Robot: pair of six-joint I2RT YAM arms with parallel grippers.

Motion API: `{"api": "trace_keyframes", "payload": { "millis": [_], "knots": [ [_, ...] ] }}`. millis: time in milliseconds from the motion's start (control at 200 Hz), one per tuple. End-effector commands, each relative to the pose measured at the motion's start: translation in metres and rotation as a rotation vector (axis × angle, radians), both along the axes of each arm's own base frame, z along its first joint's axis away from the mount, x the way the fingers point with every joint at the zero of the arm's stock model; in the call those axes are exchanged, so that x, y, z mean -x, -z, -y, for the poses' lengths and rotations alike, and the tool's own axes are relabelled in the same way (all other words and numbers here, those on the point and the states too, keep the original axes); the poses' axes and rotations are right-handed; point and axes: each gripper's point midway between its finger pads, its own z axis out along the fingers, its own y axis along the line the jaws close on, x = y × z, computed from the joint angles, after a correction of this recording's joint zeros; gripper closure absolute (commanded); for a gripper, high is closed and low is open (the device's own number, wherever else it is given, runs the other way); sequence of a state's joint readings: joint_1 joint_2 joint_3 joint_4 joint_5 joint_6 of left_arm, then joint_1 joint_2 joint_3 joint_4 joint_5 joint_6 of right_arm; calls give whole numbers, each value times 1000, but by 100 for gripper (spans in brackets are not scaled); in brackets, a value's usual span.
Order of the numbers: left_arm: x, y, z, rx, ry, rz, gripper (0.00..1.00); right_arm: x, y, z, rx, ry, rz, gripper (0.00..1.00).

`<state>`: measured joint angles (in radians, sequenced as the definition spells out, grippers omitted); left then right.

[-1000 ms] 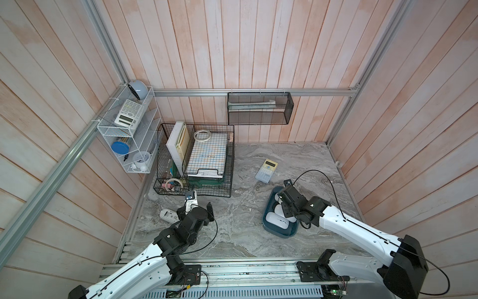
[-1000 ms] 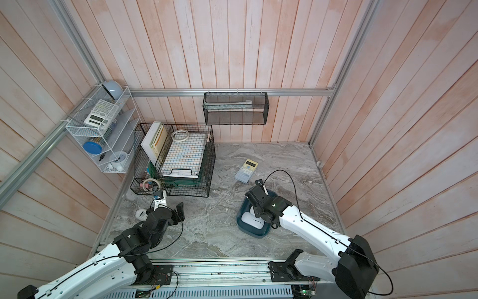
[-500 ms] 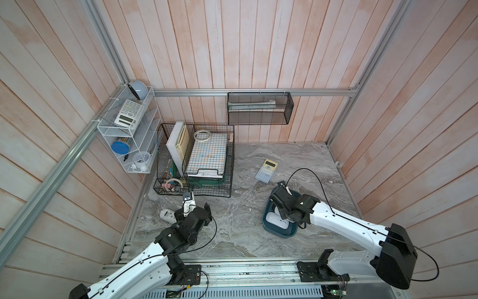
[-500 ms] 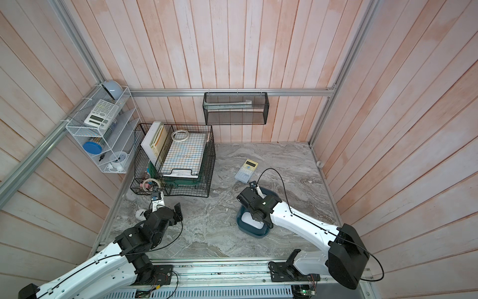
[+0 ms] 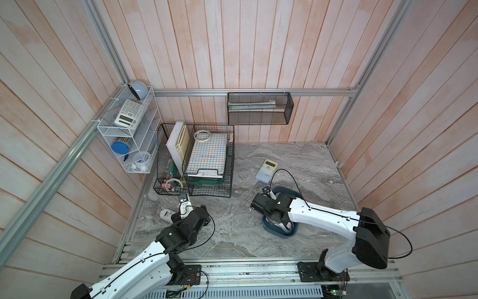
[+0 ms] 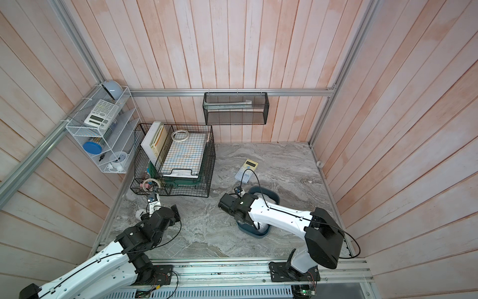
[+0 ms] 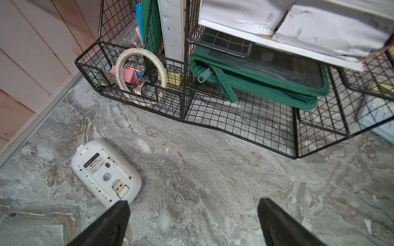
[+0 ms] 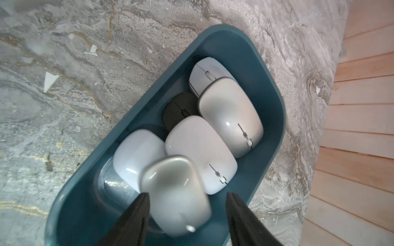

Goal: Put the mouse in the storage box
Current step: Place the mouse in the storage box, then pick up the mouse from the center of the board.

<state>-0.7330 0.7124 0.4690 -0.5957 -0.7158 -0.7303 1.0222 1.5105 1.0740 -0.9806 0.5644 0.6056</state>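
Note:
The dark teal storage box [image 8: 275, 127] holds several mice, white, grey and black. My right gripper [image 8: 187, 194] hangs open right above its near end. A blurred silver-white mouse [image 8: 174, 191] lies loose between the fingers, with a gap on one side. In both top views my right arm [image 5: 305, 209] covers most of the box [image 5: 284, 191] [image 6: 273, 194]. Another white mouse [image 7: 105, 172] [image 5: 165, 214] lies belly up on the marble table by the left wall. My left gripper [image 7: 193, 201] is open beside it, one fingertip just past its end, holding nothing.
A black wire-grid basket [image 7: 183, 102] [image 5: 194, 160] with a tape roll [image 7: 140, 76], a green zip case [image 7: 255, 81] and papers stands just beyond the left gripper. A calculator [image 5: 266, 169] lies behind the box. A white wire shelf [image 5: 129, 134] and black mesh tray [image 5: 258, 108] hang on the walls.
My right gripper has opened and let go of the silver-white mouse over the box, and its arm has swung left. The left arm has barely moved.

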Motion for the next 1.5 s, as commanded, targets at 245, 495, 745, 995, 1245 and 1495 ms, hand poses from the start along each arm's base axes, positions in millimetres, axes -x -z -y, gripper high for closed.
{"api": "trace_keyframes", "payload": {
  "millis": [245,495,745,995,1245,1495],
  "knots": [
    [5,1,-22,20,-173,-3,0,-17,-55,-26,-378,-65,237,33],
    [14,20,-36,104,-305,-95,0,-29,-66,-29,-652,-117,288,33],
    [33,27,-70,151,-477,-140,0,-21,-46,-31,-692,-136,255,33],
    [40,9,-94,203,-564,-87,0,-14,-28,-22,-709,-106,254,34],
    [13,25,-102,270,-604,-210,0,-22,-24,-14,-623,-103,287,34],
    [-6,62,-113,343,-677,-300,0,-22,-21,-17,-609,-120,272,35]
  ]
}}
